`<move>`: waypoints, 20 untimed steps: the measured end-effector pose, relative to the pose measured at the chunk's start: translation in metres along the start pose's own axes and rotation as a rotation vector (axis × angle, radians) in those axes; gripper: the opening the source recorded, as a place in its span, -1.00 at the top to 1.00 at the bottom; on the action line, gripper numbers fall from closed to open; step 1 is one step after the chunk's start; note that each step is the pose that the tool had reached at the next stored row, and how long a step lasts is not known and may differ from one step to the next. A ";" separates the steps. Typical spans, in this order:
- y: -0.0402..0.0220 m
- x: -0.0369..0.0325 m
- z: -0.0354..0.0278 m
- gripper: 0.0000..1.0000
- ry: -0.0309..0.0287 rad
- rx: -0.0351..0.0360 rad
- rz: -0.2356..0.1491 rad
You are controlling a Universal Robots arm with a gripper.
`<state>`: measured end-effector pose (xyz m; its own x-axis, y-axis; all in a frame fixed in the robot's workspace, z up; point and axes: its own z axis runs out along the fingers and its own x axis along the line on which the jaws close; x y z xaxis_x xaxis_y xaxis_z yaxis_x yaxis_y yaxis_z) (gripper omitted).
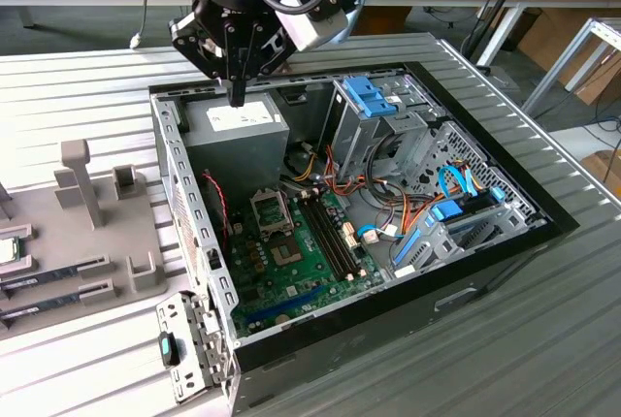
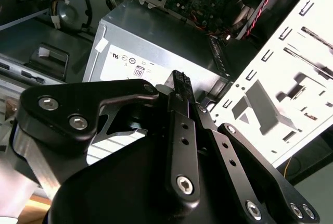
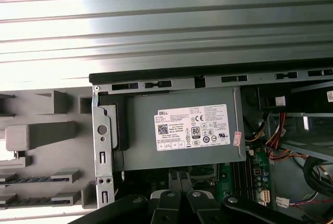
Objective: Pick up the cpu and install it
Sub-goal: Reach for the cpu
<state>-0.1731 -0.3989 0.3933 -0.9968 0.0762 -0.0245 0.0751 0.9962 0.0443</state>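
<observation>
So the end effector [image 1: 236, 97] is hovering over the power supply [image 1: 238, 131], fingers pinched together, gripping nothing. The cpu [image 1: 8, 250] is sitting well off at its 8 o'clock on the grey tray [image 1: 44, 228], showing a silver top and a green edge.

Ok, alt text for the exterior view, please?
The arm's tool hangs, shut and empty, above the grey power supply in an open computer case. The cpu lies on a grey tray at the exterior view's left.
</observation>
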 end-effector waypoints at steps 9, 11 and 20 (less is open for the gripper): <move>-0.0002 0.0022 -0.0001 0.79 0.0000 -0.0001 0.000; -0.0002 0.0032 -0.0001 0.79 0.0000 0.0000 0.000; -0.0004 0.0050 -0.0001 0.79 0.0000 0.0000 0.000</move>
<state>-0.1781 -0.3989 0.3933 -0.9968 0.0762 -0.0245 0.0751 0.9962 0.0443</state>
